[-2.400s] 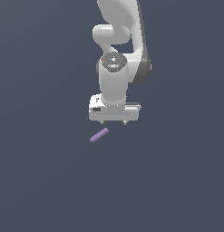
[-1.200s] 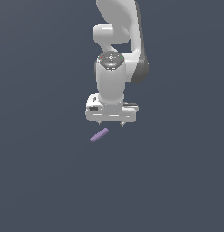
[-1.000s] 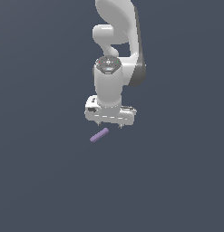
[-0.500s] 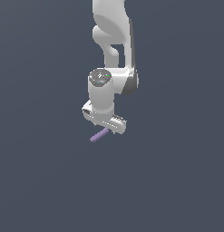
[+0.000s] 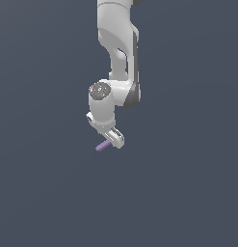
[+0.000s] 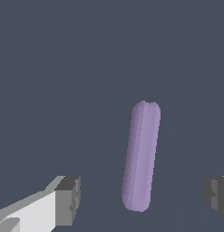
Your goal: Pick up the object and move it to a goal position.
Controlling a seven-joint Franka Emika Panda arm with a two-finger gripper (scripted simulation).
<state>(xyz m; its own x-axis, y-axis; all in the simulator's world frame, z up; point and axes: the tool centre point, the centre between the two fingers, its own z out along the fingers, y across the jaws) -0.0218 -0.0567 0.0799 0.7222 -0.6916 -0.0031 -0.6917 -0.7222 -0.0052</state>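
Observation:
The object is a short lavender rod (image 5: 102,146) lying flat on the dark grey floor (image 5: 53,193). In the exterior view the white arm has come down over it, and the gripper head (image 5: 111,136) covers the rod's far end. In the wrist view the rod (image 6: 141,156) lies lengthwise between my two fingers, closer to one than the other. My gripper (image 6: 143,197) is open, its grey fingertips (image 6: 68,194) standing wide apart on either side of the rod's near end without touching it.
Only the uniform dark grey floor surrounds the rod, and no goal marker shows in either view.
The arm has dropped toward the floor and shifted to the exterior view's left. The gripper head has rotated and now sits over the rod, which has not moved.

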